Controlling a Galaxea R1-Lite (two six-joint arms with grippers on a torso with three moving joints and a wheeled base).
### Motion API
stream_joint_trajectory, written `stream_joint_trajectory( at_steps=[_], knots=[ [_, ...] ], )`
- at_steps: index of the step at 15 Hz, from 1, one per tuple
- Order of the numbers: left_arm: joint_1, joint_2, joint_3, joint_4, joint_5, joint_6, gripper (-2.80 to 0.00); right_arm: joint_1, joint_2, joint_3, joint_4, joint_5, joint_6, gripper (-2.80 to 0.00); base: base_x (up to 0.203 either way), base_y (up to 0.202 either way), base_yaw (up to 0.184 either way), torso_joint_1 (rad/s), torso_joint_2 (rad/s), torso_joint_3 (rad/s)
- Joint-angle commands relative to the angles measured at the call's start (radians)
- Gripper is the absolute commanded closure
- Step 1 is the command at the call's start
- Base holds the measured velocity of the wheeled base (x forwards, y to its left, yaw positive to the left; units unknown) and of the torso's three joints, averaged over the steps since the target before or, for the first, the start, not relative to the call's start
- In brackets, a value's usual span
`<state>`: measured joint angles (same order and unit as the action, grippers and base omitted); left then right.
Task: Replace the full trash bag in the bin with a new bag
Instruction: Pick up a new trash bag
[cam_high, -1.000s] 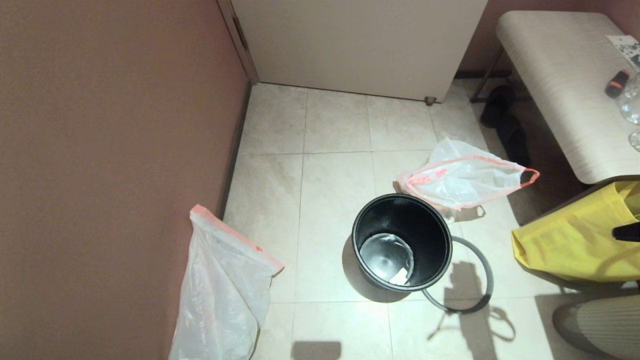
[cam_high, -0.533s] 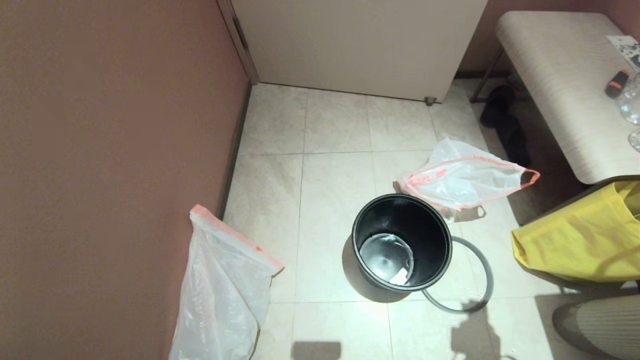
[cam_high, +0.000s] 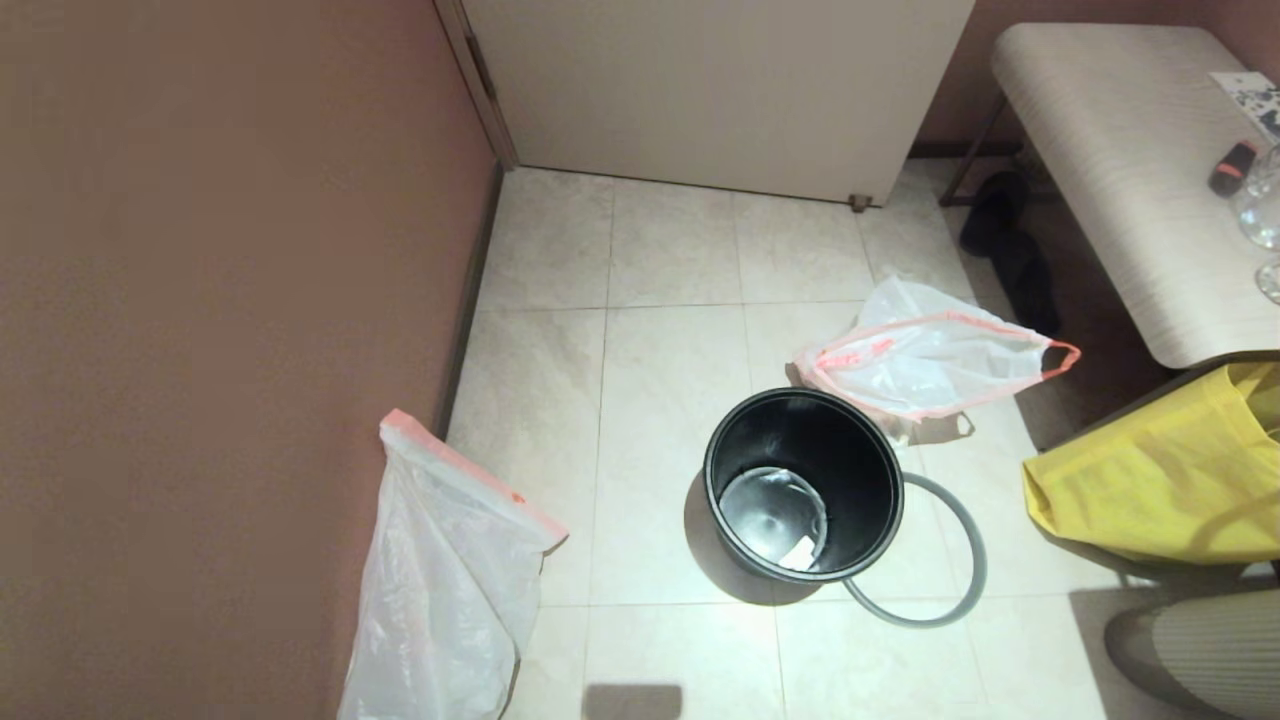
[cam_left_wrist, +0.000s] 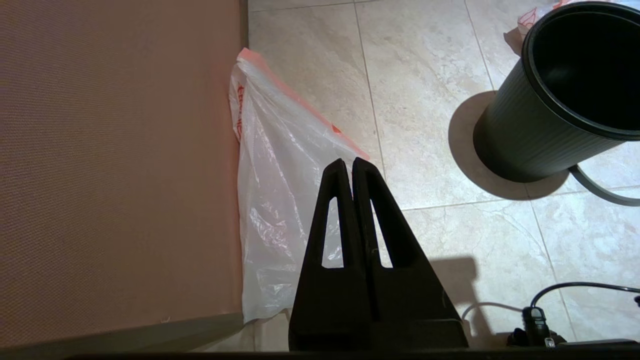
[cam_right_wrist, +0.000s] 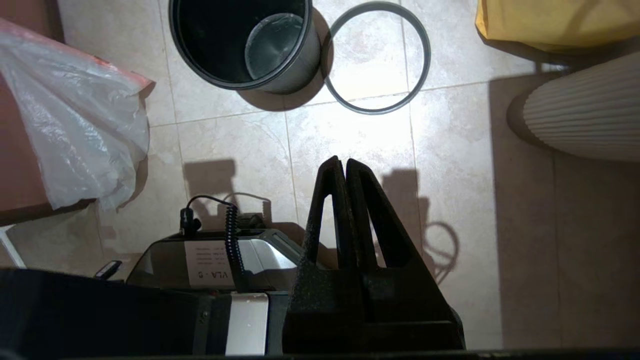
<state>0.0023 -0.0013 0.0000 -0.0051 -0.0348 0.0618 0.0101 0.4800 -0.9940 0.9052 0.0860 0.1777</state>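
The black bin (cam_high: 850, 450) stands open on the tiles with a small white scrap on its shiny base; its wall also shows in the left wrist view (cam_left_wrist: 525, 145) and in the right wrist view (cam_right_wrist: 295, 70). Its grey hoop (cam_high: 984, 570) lies flat on the floor, touching its right side. The old trash bag (cam_high: 930, 365) lies just behind the bin. The new bag (cam_high: 440, 590) lies limp against the left wall. My left gripper (cam_left_wrist: 352, 161) is shut and empty above that bag (cam_left_wrist: 280, 170). My right gripper (cam_right_wrist: 344, 161) is shut and empty, high over the floor.
A big yellow bag (cam_high: 1150, 470) sits at the right, under a pale bench (cam_high: 1130, 180) with small items on it. Dark shoes (cam_high: 1010, 240) lie under the bench. A ribbed beige object (cam_high: 1200, 650) is at the near right. The brown wall (cam_high: 200, 300) bounds the left.
A dark arm part at the right edge over the yellow bag has left the head view. Its shadow by the hoop slid toward me and vanished. Bags and bin have not moved.
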Motion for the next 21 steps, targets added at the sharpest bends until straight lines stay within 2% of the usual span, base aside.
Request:
stream_joint_trajectory(
  at_steps=[1, 2, 5, 8, 12, 17, 19, 21],
  knots=[
    [0.002, 0.001, 0.000, -0.006, 0.009, -0.002, 0.00, 0.012, -0.100, 0.014, 0.015, 0.001, 0.000, 0.00, 0.000, 0.000, 0.000, 0.000, 0.00, 0.000],
    [0.003, 0.001, 0.000, -0.006, 0.031, -0.002, 0.00, 0.013, -0.136, 0.039, 0.020, 0.000, -0.001, 0.00, 0.000, 0.000, 0.000, 0.000, 0.00, 0.000],
    [0.004, 0.001, -0.008, 0.001, 0.034, 0.007, 0.00, 0.013, -0.230, 0.102, 0.021, -0.002, -0.002, 0.00, 0.000, 0.000, 0.000, 0.000, 0.00, 0.000],
    [0.002, 0.064, -0.160, 0.015, 0.043, 0.004, 0.00, 0.010, -0.323, 0.197, -0.013, 0.006, -0.012, 0.00, 0.000, 0.000, 0.000, 0.000, 0.00, 0.000],
    [0.004, 0.269, -0.358, 0.022, 0.067, 0.002, 0.00, 0.003, -0.410, 0.463, -0.325, 0.004, -0.021, 0.00, 0.000, 0.000, 0.000, 0.000, 0.00, 0.000],
    [0.007, 0.422, -0.419, -0.025, 0.154, 0.006, 0.00, 0.002, -0.476, 0.817, -0.723, -0.026, -0.030, 0.00, 0.000, 0.000, 0.000, 0.000, 0.00, 0.000],
    [0.007, 0.467, -0.427, -0.072, 0.198, 0.010, 0.00, 0.002, -0.479, 0.936, -0.882, -0.034, -0.061, 0.00, 0.000, 0.000, 0.000, 0.000, 0.00, 0.000],
    [0.008, 0.488, -0.434, -0.082, 0.229, 0.065, 0.00, 0.002, -0.480, 0.964, -0.924, -0.057, -0.080, 0.00, 0.000, 0.000, 0.000, 0.000, 0.00, 0.000]
  ],
)
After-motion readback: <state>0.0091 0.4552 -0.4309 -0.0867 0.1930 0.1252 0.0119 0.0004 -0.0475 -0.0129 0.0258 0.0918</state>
